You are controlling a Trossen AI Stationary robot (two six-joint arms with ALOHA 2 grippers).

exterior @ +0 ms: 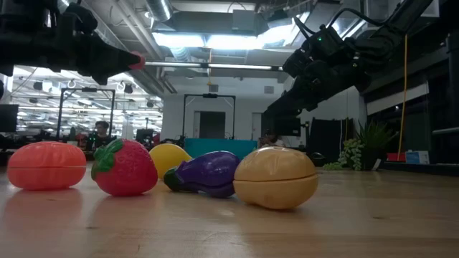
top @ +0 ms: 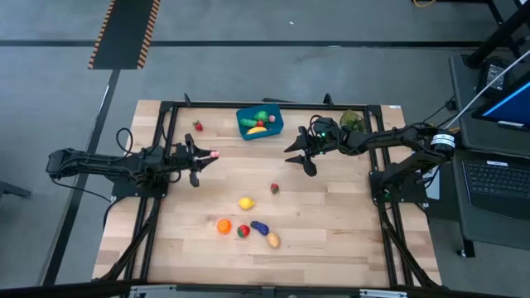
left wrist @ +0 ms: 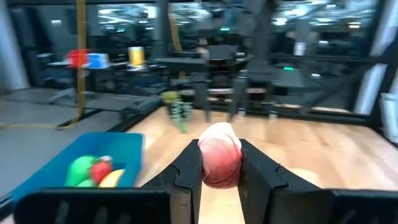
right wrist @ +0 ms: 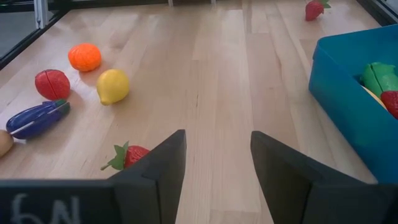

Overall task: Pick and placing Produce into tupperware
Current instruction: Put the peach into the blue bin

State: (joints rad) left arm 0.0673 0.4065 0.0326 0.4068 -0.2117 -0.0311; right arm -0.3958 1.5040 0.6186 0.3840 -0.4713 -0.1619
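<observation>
High view: left gripper (top: 209,156) level, clamping a pink piece (top: 214,154).

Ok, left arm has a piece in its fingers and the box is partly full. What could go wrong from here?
1. The left gripper pinches the rounded pink piece only at its sides, so it might slip out before reaching the blue box.
2. The right gripper hangs open close beside the box; the arms could crowd there.

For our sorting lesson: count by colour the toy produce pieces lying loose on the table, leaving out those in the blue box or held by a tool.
Red: 3 (far strawberry, middle strawberry, red piece)
Yellow: 1 (lemon)
Orange: 1 (orange)
Purple: 1 (eggplant)
Tan: 1 (potato)
Total: 7
</observation>
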